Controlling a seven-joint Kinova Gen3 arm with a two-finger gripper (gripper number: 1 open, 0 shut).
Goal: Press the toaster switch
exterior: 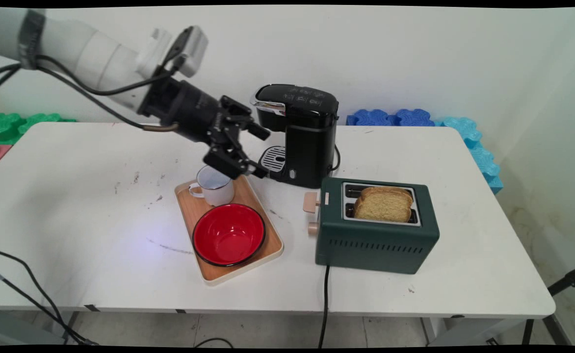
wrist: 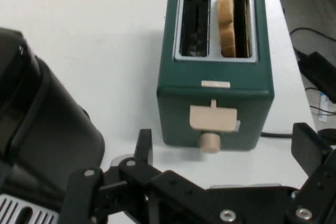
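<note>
- White bench (exterior: 96, 220) carries everything
- Green toaster (exterior: 377, 230), bread slice (exterior: 384, 203) upright in one slot
- Black coffee machine (exterior: 302, 132) behind wooden tray (exterior: 268, 247)
- Red bowl (exterior: 228, 234) and white mug (exterior: 215, 186) on tray
- Gripper (exterior: 262, 151) above mug, beside coffee machine, fingers (wrist: 143, 148) apart, empty

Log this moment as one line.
gripper: open, holding nothing | nearest: coffee machine, mug | toaster: one bread slice
</note>
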